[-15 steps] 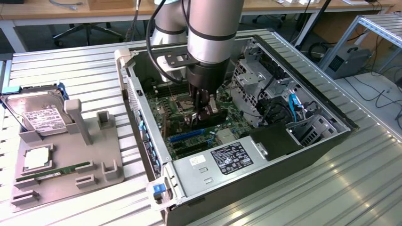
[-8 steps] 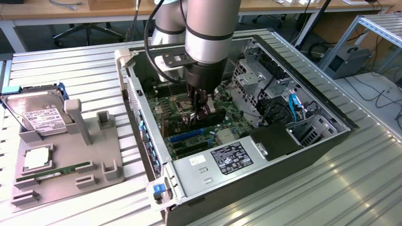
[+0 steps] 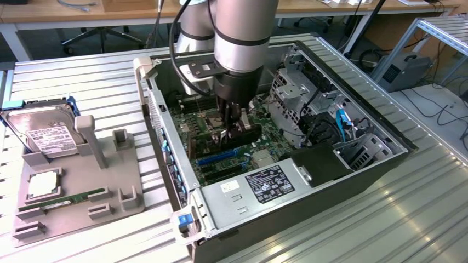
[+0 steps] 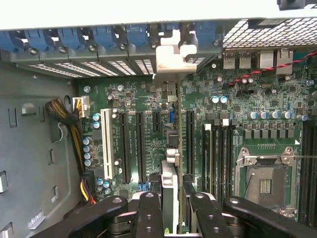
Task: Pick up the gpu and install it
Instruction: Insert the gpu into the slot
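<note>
Here my gripper (image 4: 170,210) is down inside the open computer case (image 3: 380,164), clamped on the gpu (image 4: 169,186), which I hold on edge above the motherboard (image 4: 148,94). The card's long axis runs straight away from my fingers (image 4: 148,208) toward the case's rear wall, where the blue slot clips (image 4: 104,35) line up, and its pale metal bracket (image 4: 171,54) stands at that far end, against the wall. The card lies between two of the long black expansion slots (image 4: 139,144), parallel to them; whether its lower edge is touching a slot I cannot tell.

In the wrist view the card's thin top edge shows, with its bracket and the parts standing out from its left face, and the end nearest me is hidden between my fingers. In the exterior view my gripper (image 3: 245,33) covers only the middle of the card, so the card shows on both sides of it.

Outside the case, on the table (image 3: 87,76) toward the exterior view's left, a grey holder (image 3: 80,186) carries a hard drive (image 3: 40,131) and a green memory stick (image 3: 62,201).
</note>
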Tool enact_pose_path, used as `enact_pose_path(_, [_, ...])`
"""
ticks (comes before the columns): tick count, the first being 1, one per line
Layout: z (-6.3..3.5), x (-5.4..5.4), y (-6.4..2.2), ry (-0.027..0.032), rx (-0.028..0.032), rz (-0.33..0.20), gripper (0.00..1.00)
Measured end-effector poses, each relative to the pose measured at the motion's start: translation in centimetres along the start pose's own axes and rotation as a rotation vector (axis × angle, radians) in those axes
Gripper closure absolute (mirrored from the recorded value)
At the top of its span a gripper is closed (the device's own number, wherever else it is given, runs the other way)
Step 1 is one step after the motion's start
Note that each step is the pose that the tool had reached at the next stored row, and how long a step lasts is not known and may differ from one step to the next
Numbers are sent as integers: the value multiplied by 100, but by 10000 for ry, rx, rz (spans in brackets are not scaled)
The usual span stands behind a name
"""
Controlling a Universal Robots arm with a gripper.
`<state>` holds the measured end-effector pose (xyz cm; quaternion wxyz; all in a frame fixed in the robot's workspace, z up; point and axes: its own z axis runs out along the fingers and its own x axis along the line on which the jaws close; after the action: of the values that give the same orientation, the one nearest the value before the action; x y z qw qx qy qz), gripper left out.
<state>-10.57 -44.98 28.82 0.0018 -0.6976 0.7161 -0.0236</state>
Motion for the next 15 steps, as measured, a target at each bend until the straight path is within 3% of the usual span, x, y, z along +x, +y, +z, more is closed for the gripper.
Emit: enact_pose_path(15, [1,-24,1,-5,5,-173,73])
